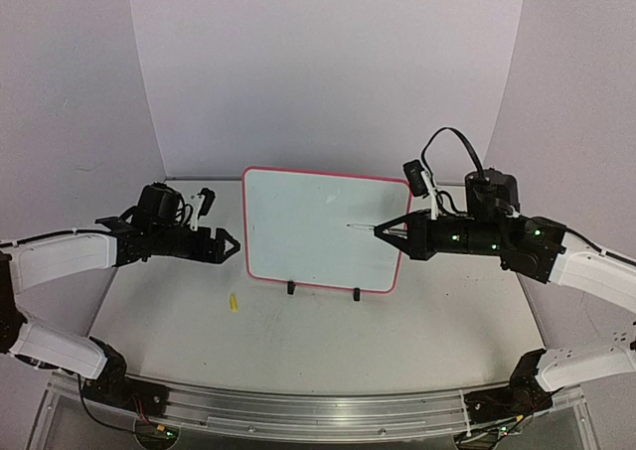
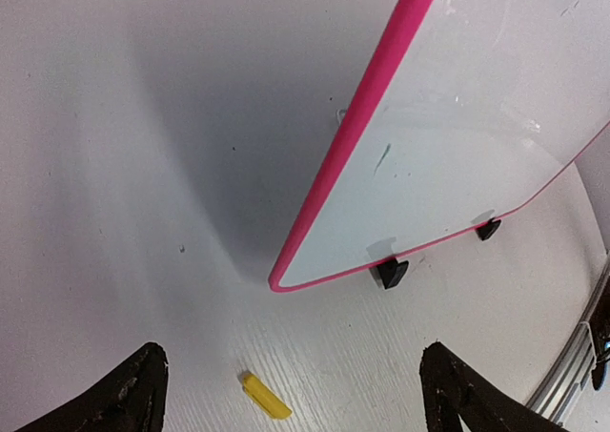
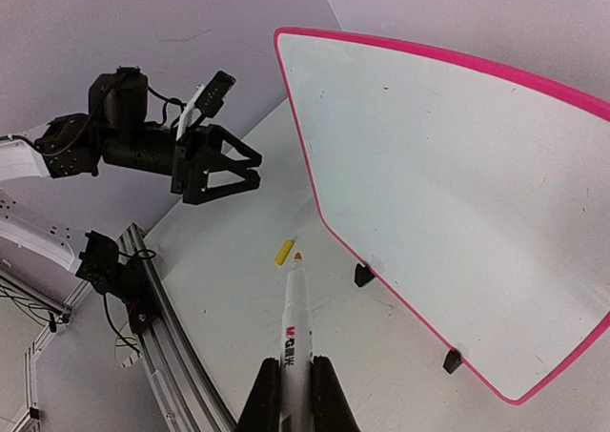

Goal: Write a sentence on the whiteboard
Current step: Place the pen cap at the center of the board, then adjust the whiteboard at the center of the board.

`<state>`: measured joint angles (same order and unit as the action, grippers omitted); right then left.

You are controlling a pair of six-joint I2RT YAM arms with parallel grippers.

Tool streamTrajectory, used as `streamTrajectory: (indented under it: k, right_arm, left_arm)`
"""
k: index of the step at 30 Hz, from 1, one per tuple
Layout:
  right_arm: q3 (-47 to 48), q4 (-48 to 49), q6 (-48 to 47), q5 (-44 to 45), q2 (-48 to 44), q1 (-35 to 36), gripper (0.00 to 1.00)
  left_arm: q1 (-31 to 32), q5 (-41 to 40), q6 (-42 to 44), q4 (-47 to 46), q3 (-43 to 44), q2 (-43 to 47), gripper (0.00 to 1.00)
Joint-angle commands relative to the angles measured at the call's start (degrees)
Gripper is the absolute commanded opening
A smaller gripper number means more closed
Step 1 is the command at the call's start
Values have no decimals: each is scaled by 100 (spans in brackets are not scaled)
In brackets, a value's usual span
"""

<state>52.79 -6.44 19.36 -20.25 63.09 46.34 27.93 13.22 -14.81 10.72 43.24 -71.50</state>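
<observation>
Now: left claw (image 1: 235, 243) wide open, empty; right claw (image 1: 381, 229) clamped on marker (image 3: 294, 329); whiteboard (image 1: 308, 212) cropped in wrist views.

Bright even light, soft shadow beside the whiteboard (image 2: 457, 146), faint glare on its face, wrist views bowed at edges

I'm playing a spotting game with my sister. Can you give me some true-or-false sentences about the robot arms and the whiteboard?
1. The right gripper holds a marker. True.
2. The left gripper is holding the yellow cap. False: that gripper is open and empty, and the cap lies on the table.
3. The whiteboard lies flat on the table. False: it stands up on two black clip feet.
4. The marker's tip points toward the whiteboard. True.
</observation>
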Motion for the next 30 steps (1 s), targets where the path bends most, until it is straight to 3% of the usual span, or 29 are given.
streamTrajectory:
  k: [1,5,11,18,27,30]
  right_arm:
    - [287,265,-107,-49,67,104,0]
    - [286,298,-119,-29,97,167,0]
    - [313,354,-93,-4,156,296,0]
    - [376,354,-99,67,199,392,0]
    - [569,345,-122,92,393,497,0]
    - [611,345,-142,91,459,532,0]
  left_arm:
    - [-440,990,561,-845,481,-42,90]
    - [-718,1518,1010,-1032,794,-310,90]
    - [-1409,3085,965,-2075,1010,-779,89]
    - [-1454,3274,1935,-1139,2056,-1479,88]
    - [-1454,4046,2237,-550,2858,-2186,87]
    - [-1440,4281,2306,-428,2977,-2271,82]
